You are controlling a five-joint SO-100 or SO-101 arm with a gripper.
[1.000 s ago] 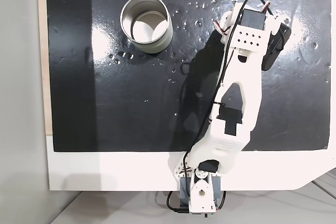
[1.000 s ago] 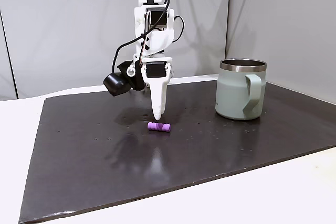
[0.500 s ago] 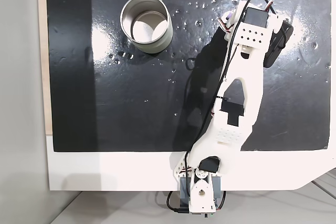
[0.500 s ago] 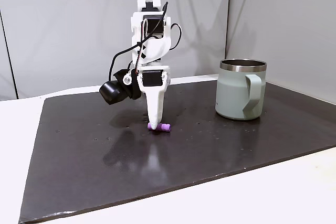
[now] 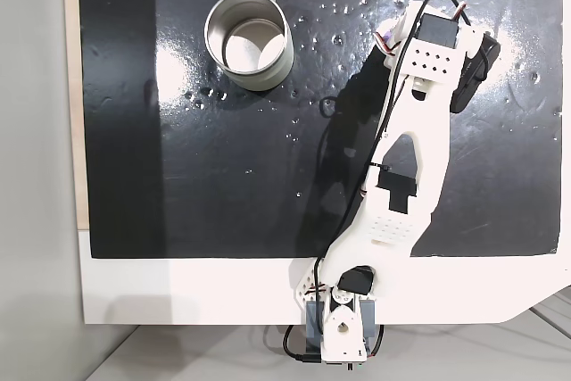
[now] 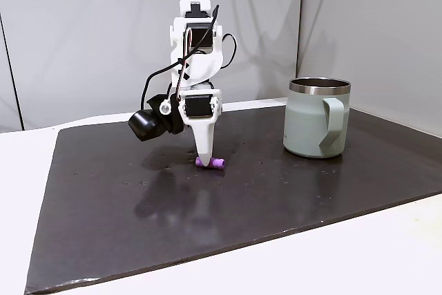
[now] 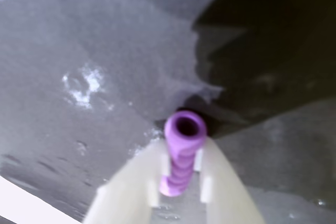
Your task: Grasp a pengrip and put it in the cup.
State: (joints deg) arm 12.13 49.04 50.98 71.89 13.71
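Observation:
The purple pengrip (image 7: 181,156) lies on the black mat, its hollow end facing the wrist camera. My gripper (image 7: 184,148) points straight down with a pale finger (image 7: 142,177) pressed against each side of it, shut on it. In a fixed view from the side, the gripper tip (image 6: 205,162) touches the mat over the left end of the pengrip (image 6: 214,164). The silver-grey cup (image 6: 314,126) stands upright well to the right, handle toward the camera. From above, the cup (image 5: 284,60) sits at the top left and my arm (image 5: 415,140) reaches to the top right, covering the gripper.
The black mat (image 5: 205,185) covers most of the white table (image 5: 178,292). White specks and droplets (image 5: 339,6) dot the mat between cup and arm. The black wrist camera (image 6: 145,124) hangs low to the left of the gripper. Grey walls (image 6: 83,32) stand behind.
The gripper came down from above the pengrip to the mat and now stands around it. The arm reached slightly farther out. The cup stayed put.

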